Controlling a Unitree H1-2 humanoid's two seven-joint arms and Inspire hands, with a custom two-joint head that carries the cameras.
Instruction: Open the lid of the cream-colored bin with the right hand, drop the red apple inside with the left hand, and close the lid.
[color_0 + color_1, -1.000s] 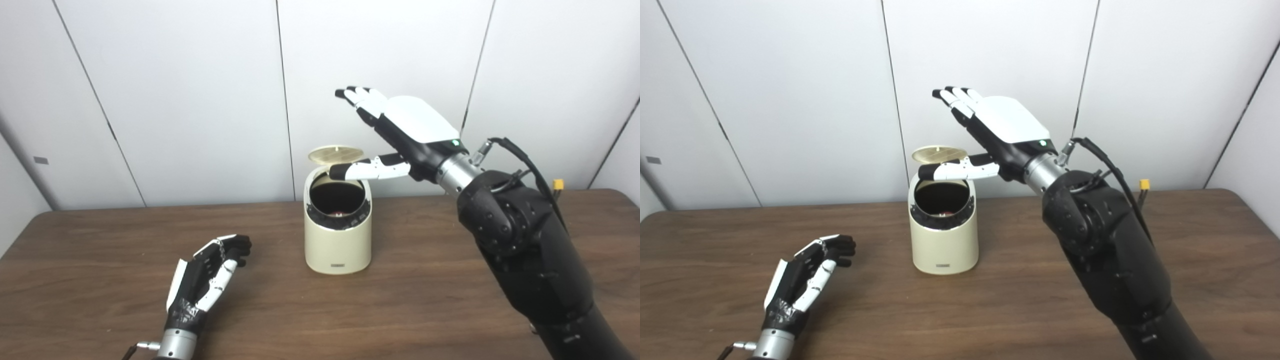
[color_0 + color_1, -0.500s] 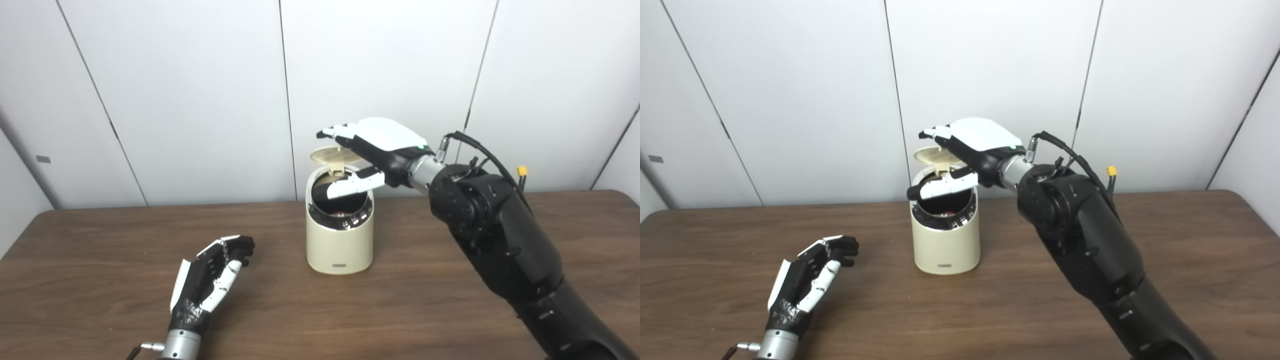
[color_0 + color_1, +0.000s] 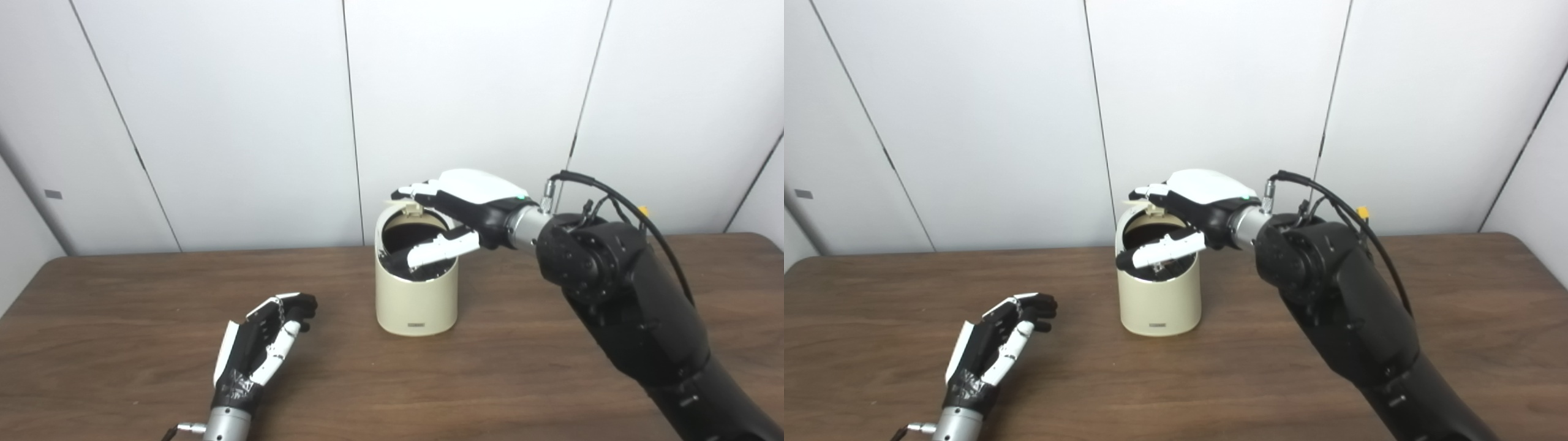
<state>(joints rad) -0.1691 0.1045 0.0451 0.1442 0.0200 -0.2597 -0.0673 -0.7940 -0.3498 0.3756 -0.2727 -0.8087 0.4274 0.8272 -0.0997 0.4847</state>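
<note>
Now right robot hand (image 3: 465,202) presses lid (image 3: 404,209) over bin (image 3: 416,300).

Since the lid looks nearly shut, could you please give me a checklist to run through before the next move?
1. Right hand on the lid, fingers over it: ok.
2. Lid fully shut: not ok, tilted, opening showing.
3. Thumb clear of the bin opening: not ok, it crosses the rim.
4. Apple inside: cannot tell.
5. Left hand clear of the bin, holding nothing: ok.
6. Bin upright on the table: ok.

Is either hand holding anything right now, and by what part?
Neither. The right hand presses open on the lid; the left hand rests empty.
</note>
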